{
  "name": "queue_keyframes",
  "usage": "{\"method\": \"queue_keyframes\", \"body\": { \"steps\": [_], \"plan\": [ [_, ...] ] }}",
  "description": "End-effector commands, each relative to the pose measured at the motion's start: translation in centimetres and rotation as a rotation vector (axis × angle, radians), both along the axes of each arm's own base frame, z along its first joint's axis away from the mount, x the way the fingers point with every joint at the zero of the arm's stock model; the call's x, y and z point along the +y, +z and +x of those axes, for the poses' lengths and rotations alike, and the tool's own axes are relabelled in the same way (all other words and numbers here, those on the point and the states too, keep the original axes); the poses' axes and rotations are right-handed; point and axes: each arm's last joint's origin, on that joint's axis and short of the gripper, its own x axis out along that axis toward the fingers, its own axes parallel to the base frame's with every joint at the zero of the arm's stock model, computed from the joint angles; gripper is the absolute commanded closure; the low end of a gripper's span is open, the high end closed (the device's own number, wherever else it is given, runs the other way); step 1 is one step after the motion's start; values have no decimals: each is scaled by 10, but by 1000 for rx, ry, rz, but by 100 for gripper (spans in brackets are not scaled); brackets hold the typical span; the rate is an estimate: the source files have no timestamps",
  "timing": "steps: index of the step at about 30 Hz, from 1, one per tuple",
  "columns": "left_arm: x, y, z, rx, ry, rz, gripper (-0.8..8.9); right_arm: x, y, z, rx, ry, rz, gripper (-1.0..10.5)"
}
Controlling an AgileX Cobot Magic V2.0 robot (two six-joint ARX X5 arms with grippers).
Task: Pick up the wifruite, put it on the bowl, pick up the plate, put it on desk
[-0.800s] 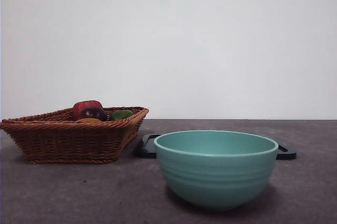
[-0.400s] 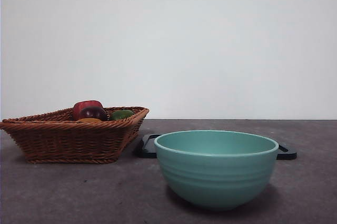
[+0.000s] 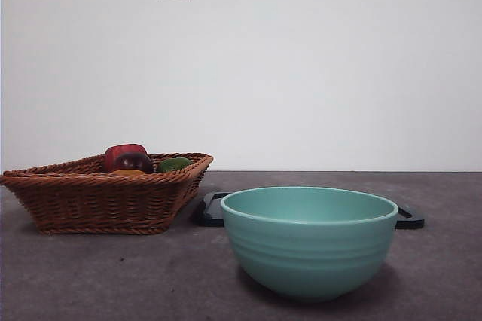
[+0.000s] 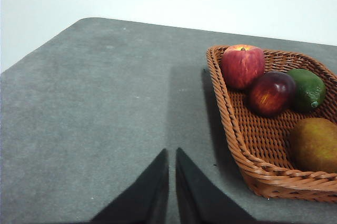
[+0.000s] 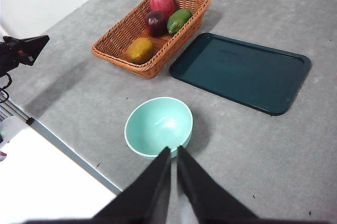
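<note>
Brownish-orange, the wifruite (image 5: 140,49) lies in the wicker basket (image 5: 113,45) with an apple (image 5: 161,2), a purple fruit (image 5: 155,23) and a green fruit (image 5: 179,20). Nearby on the counter (image 5: 253,145) sit the bowl (image 5: 158,126) and a dark tray (image 5: 242,71). Both the left gripper (image 4: 172,153) and right gripper (image 5: 174,150) hang clenched, holding nothing.
</note>
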Motion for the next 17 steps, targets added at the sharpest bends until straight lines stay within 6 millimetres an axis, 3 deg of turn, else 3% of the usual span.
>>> {"method": "queue_keyframes", "body": {
  "steps": [1, 5, 8, 12, 17],
  "plan": [
    [0, -7, 1, 23, -1, 11, 794, -1, 4, -1, -23, -34, 5, 933],
    [0, -7, 1, 23, -2, 11, 794, 1, -5, 8, -139, -181, -118, 933],
    [0, -7, 1, 23, -2, 11, 794, 4, -24, 28, -292, -320, -141, 933],
    [0, -7, 1, 23, -1, 11, 794, 4, -67, 60, -453, -480, -94, 933],
    [0, -7, 1, 23, -1, 11, 794, -1, -122, 84, -499, -578, -101, 933]
  ]
}}
